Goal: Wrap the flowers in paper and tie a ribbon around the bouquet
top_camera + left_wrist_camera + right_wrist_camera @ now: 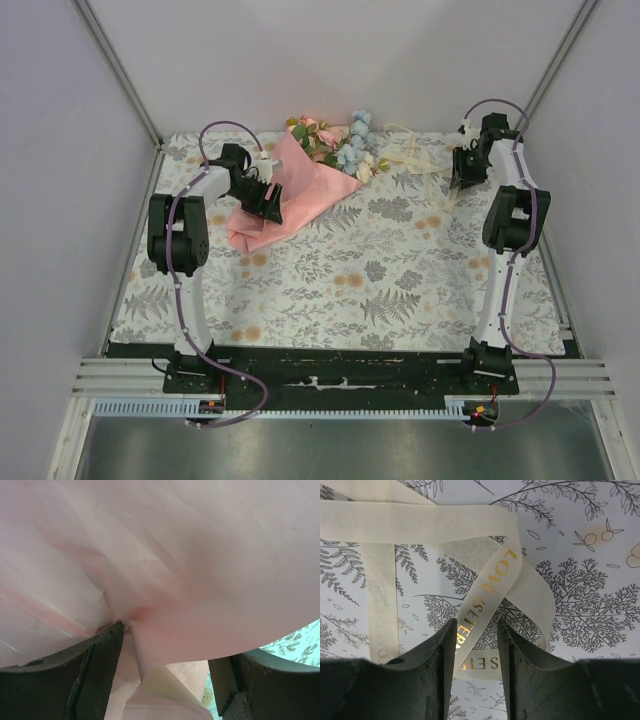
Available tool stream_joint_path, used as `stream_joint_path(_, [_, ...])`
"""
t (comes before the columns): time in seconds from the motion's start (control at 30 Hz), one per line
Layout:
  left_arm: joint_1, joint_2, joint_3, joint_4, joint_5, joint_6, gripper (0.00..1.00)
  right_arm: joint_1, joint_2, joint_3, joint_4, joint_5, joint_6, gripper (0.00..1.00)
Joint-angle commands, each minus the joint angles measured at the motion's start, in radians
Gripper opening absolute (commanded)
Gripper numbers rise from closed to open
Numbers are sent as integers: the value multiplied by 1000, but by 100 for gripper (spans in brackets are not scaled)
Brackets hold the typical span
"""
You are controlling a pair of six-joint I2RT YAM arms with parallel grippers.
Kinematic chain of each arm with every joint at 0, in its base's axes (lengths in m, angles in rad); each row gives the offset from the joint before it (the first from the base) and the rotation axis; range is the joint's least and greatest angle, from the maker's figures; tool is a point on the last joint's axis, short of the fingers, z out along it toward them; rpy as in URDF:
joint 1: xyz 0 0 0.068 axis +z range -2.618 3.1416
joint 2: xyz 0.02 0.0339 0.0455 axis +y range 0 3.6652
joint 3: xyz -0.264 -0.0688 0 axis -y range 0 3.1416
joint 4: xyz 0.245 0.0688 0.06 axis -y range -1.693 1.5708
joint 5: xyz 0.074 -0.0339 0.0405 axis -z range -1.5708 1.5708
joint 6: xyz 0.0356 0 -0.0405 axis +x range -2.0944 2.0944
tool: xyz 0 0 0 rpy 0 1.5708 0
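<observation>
The flowers (335,140) lie at the back of the table, their stems inside the salmon-pink paper (300,190), which is folded around them into a loose bouquet. My left gripper (268,205) rests on the lower part of the wrap. In the left wrist view the paper (200,555) fills the frame. My left gripper (170,645) is open wide, with a curled paper flap between the jaws and a gap beside it. The cream ribbon (412,155) lies loose at the back right. My right gripper (476,625) is open, with a gold-lettered ribbon (490,580) strand running between its fingers.
A floral printed tablecloth (380,280) covers the table. White walls close in the back and both sides, with slanted metal posts (120,70) at the back corners. The arm bases stand on a black rail (330,370) at the near edge.
</observation>
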Motion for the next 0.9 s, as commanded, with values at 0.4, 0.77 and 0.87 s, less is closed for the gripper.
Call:
stream_joint_path(0.4, [15, 58, -5, 0, -122, 89, 77, 14, -97, -25, -53, -87, -13, 0])
stream_joint_path(0.77, [15, 67, -5, -3, -115, 84, 77, 99, -313, -255, -37, -158, -292, 52])
stream_joint_path(0.87, [15, 67, 1, -3, -110, 84, 77, 135, -333, -301, -34, -142, -393, 63])
